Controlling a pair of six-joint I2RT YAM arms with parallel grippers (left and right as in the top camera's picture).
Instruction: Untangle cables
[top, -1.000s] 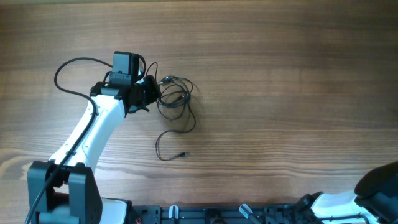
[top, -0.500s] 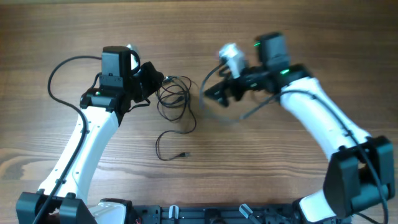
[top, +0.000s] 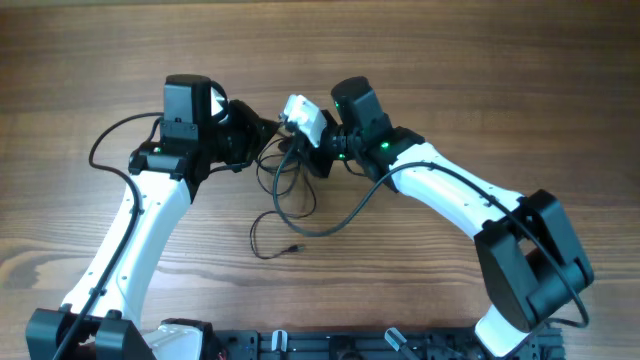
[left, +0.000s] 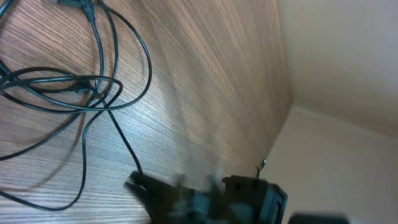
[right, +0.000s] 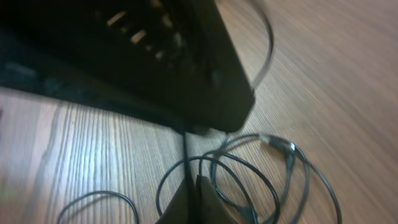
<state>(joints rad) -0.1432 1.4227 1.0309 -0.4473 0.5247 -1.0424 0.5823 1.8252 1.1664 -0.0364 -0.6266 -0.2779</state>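
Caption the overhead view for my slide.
Untangling: left gripper and right gripper face each other at the cables on the table.

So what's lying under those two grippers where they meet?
Thin black cables looped on the wooden table; one loose tail trails clear of them. The left gripper and right gripper cover the top of the bundle, so any knot there is hidden.
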